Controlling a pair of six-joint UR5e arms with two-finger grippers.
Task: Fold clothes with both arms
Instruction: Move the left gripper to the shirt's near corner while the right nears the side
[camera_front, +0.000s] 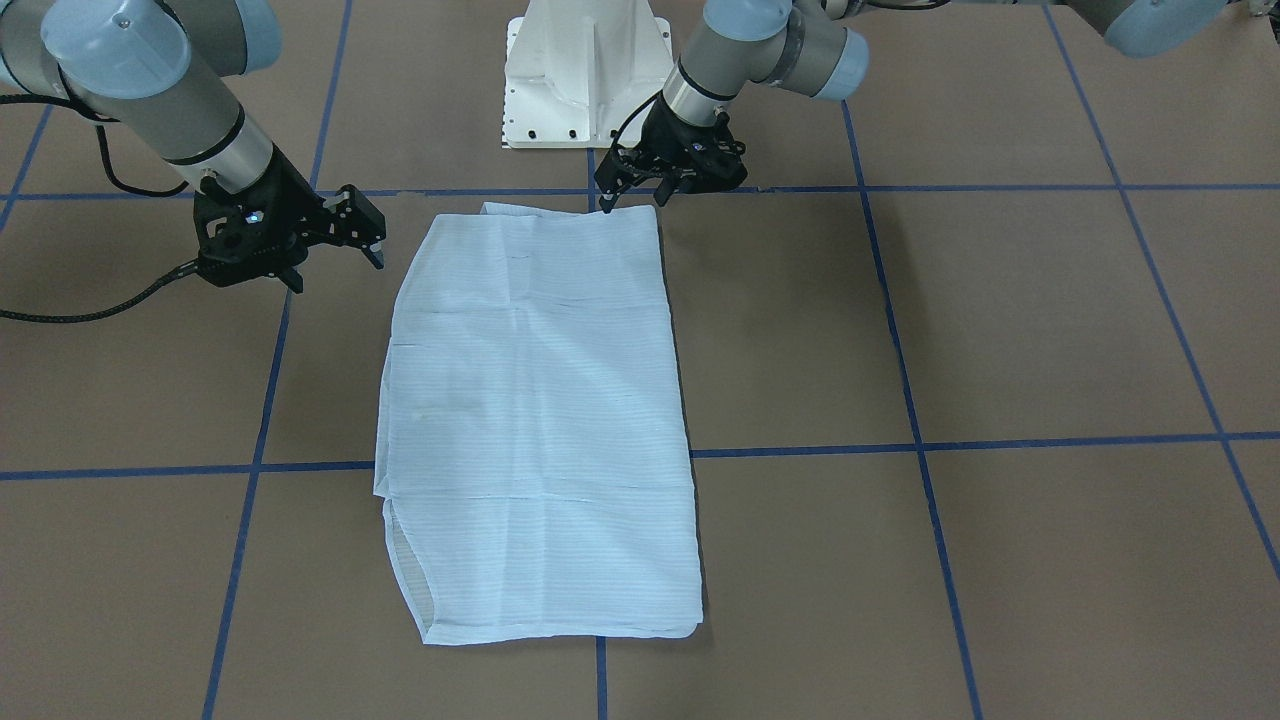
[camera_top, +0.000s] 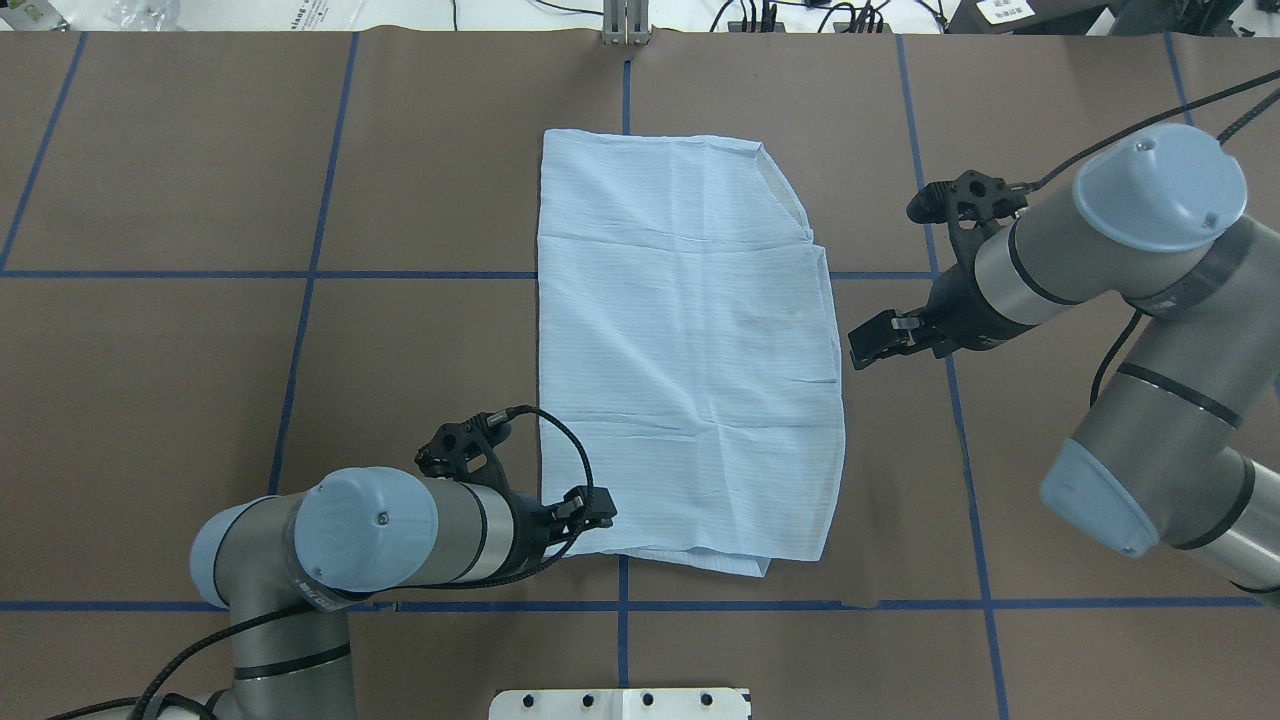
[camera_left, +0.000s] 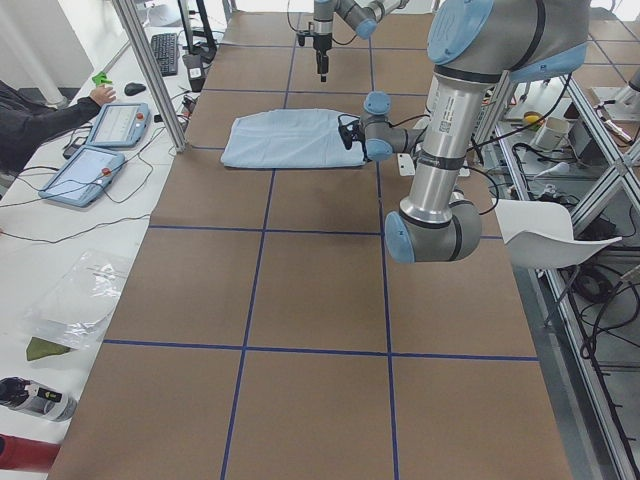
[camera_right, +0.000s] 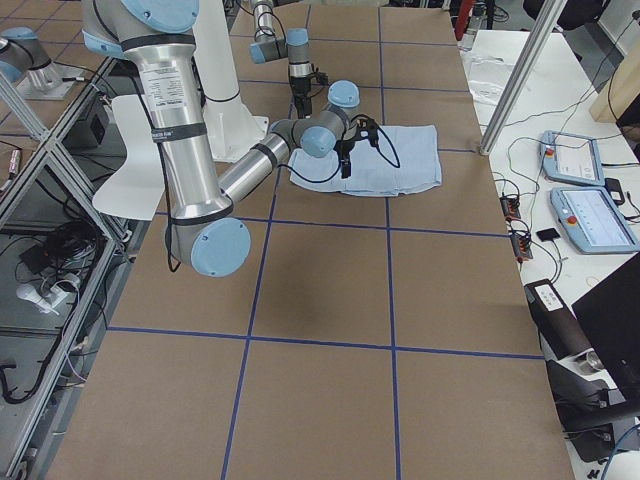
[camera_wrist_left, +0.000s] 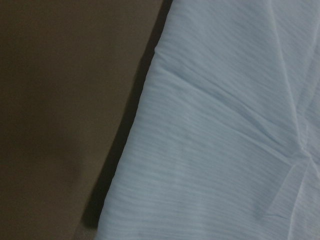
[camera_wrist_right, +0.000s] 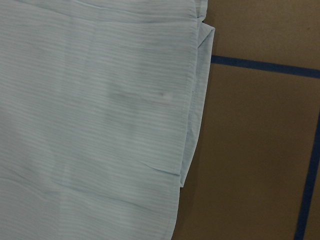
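So, you're looking at the shirt (camera_front: 540, 420) lying flat in the middle of the table (camera_front: 1050, 330). It's folded into one long rectangle, with a short end pointing at the robot's white base (camera_front: 588, 75). The left gripper (camera_front: 632, 200) is hanging right over that near end, at the corner on the robot's left. Its tips are pointing down at the cloth's edge and its jaws are standing wide apart. The right gripper (camera_front: 338, 272) is hovering just beside the long edge on the robot's right, off the cloth, with its jaws spread wide. The right wrist camera is showing stacked layers along that edge, with a blue tape line (camera_wrist_right: 265, 66) running next to them.
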